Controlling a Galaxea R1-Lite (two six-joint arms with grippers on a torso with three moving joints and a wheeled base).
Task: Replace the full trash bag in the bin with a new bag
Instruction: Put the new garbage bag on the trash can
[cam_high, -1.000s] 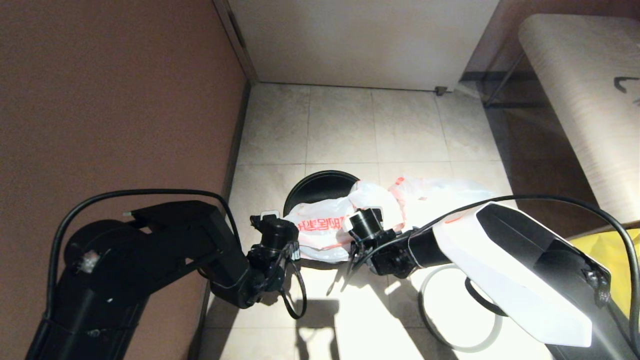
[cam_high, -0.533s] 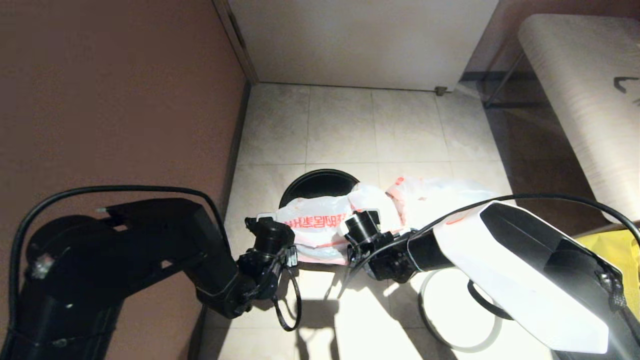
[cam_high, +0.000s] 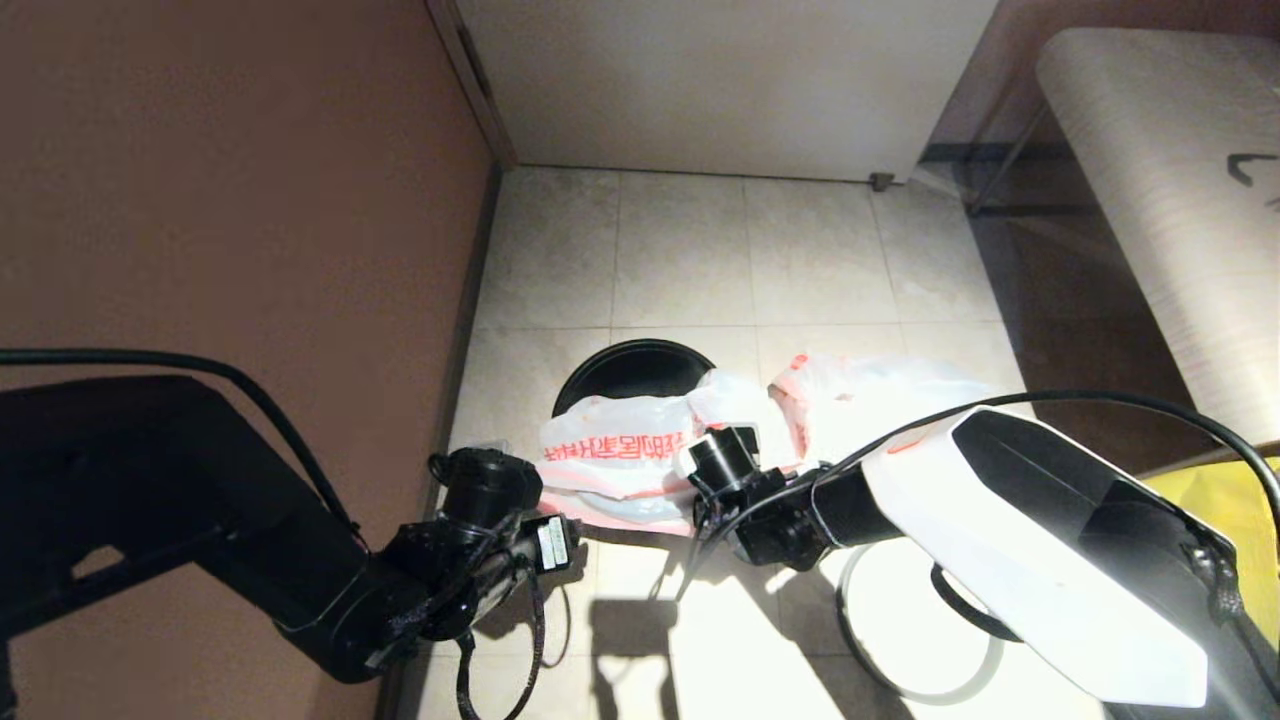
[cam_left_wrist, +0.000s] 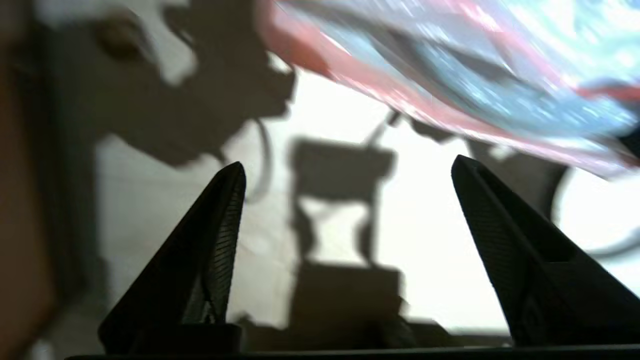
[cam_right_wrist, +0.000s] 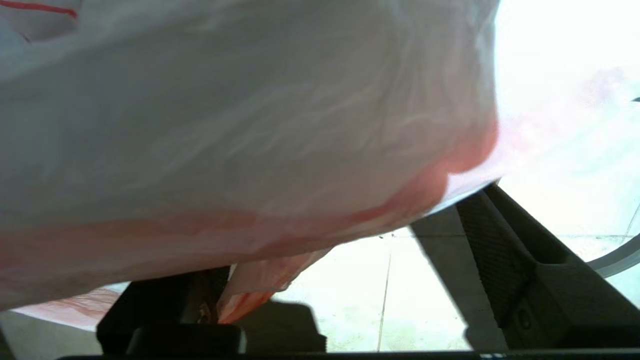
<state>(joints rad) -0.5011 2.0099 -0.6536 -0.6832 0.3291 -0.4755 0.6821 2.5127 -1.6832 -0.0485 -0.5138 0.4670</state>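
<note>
on the tiled floor (cam_high: 680, 270) before us, the small round black plastic bin (cam_high: 630, 368) is standing close to the brown wall (cam_high: 230, 200), and the thin translucent white plastic bag with red print (cam_high: 620, 455) is lying draped over the bin's near edge, hiding much of the opening. we are holding our left gripper (cam_left_wrist: 345, 172) raised above the bag's left end with its fingers (cam_left_wrist: 220, 235) spread wide apart and gripping nothing; the bag's red-edged film (cam_left_wrist: 450, 85) is hanging just beyond the tips. our right gripper (cam_high: 715, 460) is sitting at the bag's right end, its fingers (cam_right_wrist: 505, 250) parted too, with the white film (cam_right_wrist: 240, 130) sagging over and between them. behind it a second, bulging white bag with red print (cam_high: 870, 395) is resting on the floor, and a thin grey hoop (cam_high: 925, 690) is lying nearer us.
</note>
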